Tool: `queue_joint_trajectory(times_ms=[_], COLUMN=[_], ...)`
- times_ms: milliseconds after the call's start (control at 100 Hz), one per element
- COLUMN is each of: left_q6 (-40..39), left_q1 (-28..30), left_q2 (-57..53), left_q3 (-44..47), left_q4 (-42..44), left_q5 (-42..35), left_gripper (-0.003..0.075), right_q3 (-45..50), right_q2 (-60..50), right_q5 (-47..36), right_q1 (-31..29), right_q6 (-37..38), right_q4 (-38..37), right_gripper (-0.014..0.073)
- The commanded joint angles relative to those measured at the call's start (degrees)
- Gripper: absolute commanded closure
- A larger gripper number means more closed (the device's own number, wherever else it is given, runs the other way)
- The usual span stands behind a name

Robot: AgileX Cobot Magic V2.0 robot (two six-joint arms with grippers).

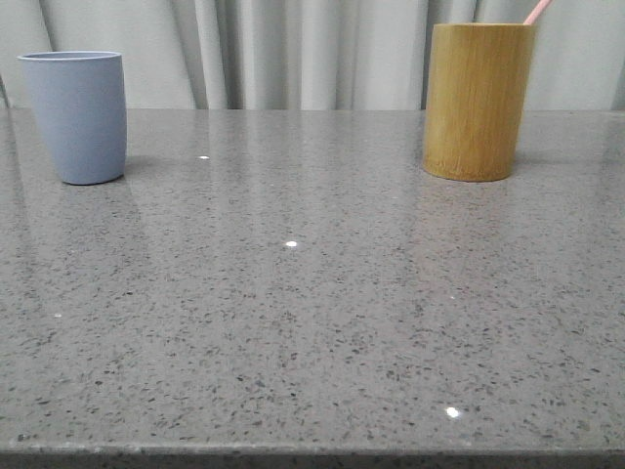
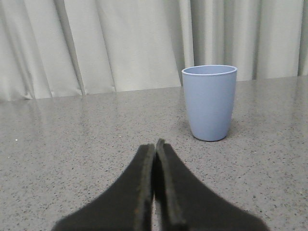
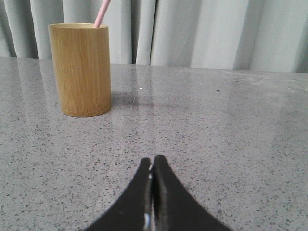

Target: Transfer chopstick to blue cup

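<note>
The blue cup [image 1: 75, 115] stands upright at the far left of the table, also seen in the left wrist view as the blue cup [image 2: 210, 102]. A pink chopstick [image 1: 537, 11] leans out of the bamboo cup [image 1: 479, 101] at the far right; the right wrist view shows the same chopstick [image 3: 101, 13] in that bamboo cup [image 3: 80, 69]. My left gripper [image 2: 155, 145] is shut and empty, low over the table, short of the blue cup. My right gripper [image 3: 152, 161] is shut and empty, well short of the bamboo cup. Neither gripper shows in the front view.
The grey speckled table [image 1: 312, 293] runs to a front edge at the bottom of the front view. Pale curtains [image 1: 293, 49] hang right behind the cups.
</note>
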Motion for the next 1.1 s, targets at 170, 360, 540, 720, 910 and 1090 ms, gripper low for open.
queue_joint_trajectory(times_ms=[170, 360, 540, 720, 910, 1090], left_q6=[-0.2, -0.2, -0.2, -0.2, -0.2, -0.2], left_q1=[0.2, 0.2, 0.2, 0.2, 0.2, 0.2], left_q2=[-2.0, -1.9, 2.8, 13.2, 24.9, 35.1], left_q3=[0.5, -2.2, -11.1, -24.4, -39.3, -51.1], left_q4=[-0.4, -6.7, -8.4, -10.6, -10.7, -11.0], left_q5=[-5.4, -2.7, 7.4, 16.9, 27.9, 43.9], left_gripper=[0.0739, 0.0739, 0.0739, 0.0739, 0.0739, 0.0739], right_q3=[0.0, -1.5, -14.3, -29.9, -44.6, -53.8], right_q2=[-0.9, -0.8, -0.2, 7.0, 18.5, 27.1], right_q5=[-10.6, -24.8, -3.6, 18.3, 37.0, 49.8], right_q1=[-0.2, -0.2, -0.2, -0.2, -0.2, -0.2], right_q6=[-0.3, 0.7, 0.6, 0.6, 0.6, 0.6], right_q4=[0.0, 0.0, -0.9, -4.6, -5.6, -5.6], right_gripper=[0.0715, 0.0715, 0.0715, 0.0715, 0.0715, 0.0715])
